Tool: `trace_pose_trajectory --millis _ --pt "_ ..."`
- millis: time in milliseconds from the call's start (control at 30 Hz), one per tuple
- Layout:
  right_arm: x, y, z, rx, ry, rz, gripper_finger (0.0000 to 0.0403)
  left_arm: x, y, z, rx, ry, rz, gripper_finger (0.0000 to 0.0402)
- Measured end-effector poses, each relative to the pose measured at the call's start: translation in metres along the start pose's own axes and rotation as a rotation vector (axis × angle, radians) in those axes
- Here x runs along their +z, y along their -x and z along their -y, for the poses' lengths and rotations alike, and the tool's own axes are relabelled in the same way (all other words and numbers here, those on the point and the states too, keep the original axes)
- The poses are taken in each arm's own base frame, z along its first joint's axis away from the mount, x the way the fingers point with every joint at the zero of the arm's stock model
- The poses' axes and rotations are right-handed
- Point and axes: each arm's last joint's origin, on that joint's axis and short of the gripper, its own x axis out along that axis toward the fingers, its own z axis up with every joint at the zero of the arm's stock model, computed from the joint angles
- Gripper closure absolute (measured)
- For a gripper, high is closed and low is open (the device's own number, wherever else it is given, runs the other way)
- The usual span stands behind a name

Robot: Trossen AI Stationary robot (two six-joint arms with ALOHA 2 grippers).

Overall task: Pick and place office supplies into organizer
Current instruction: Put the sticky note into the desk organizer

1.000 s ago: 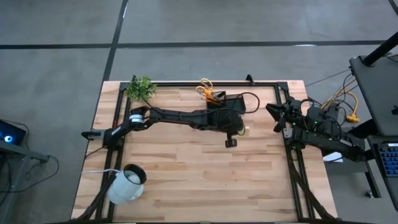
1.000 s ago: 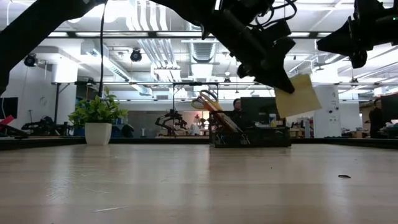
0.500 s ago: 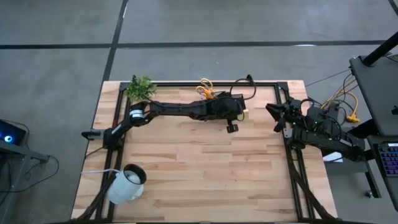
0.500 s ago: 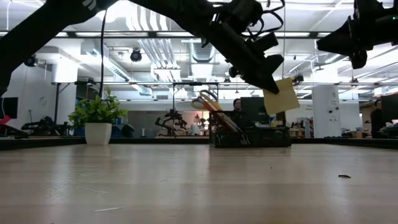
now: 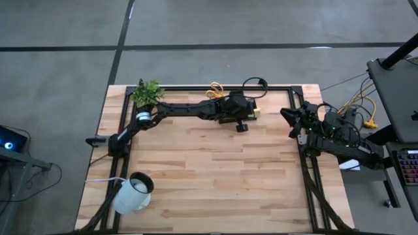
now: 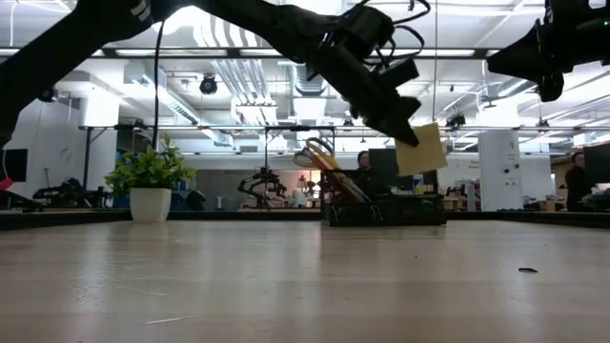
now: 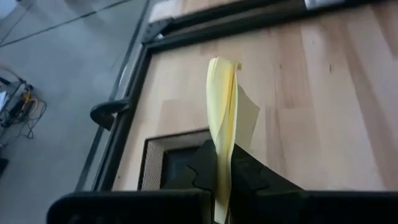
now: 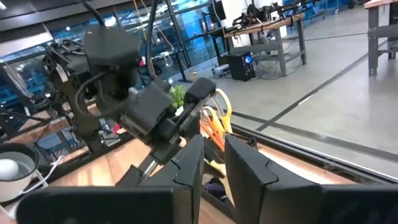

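Left gripper (image 6: 405, 129) clamped on the square yellow sticky-note pad (image 6: 421, 150), held aloft just above the black organizer (image 6: 385, 209) at the table's far edge. Yellow-handled scissors (image 6: 322, 154) already standing inside. Pad not yet dropped. Right gripper (image 5: 292, 117) parked aside, fingers slightly parted, nothing between them.

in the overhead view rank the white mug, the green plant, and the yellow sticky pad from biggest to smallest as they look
1. white mug, near the table's front left corner.
2. green plant, a bit smaller, at the back left.
3. yellow sticky pad, only a sliver showing, clamped in the left gripper over the organizer.
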Motion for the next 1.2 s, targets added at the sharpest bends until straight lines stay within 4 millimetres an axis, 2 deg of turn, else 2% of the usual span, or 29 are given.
trace_pose_trajectory --millis 267,367,533,633,867,1033,1200 --pt "0.000 0.000 0.000 -0.001 -0.001 -0.002 0.0346 -0.012 -0.001 -0.007 -0.023 -0.064 -0.094 0.0401" --pt "0.000 0.000 0.000 0.003 -0.004 -0.005 0.0346 -0.011 -0.002 -0.009 -0.007 -0.056 -0.079 0.0401" --pt "0.000 0.000 0.000 0.005 -0.004 -0.007 0.0346 -0.005 -0.003 -0.018 0.163 -0.055 -0.050 0.0401" --pt "0.000 0.000 0.000 0.005 -0.004 -0.007 0.0346 -0.005 -0.010 -0.020 0.242 -0.079 -0.024 0.0401" --pt "-0.001 0.000 0.000 0.005 -0.006 -0.007 0.0346 -0.020 -0.031 -0.010 0.288 -0.114 -0.042 0.0401" --pt "-0.001 0.000 0.000 0.004 -0.015 -0.008 0.0346 -0.025 -0.037 -0.009 0.351 -0.163 -0.077 0.0401" --pt "-0.001 0.000 0.000 0.003 -0.017 -0.011 0.0346 -0.031 -0.044 -0.004 0.339 -0.172 -0.090 0.0401"
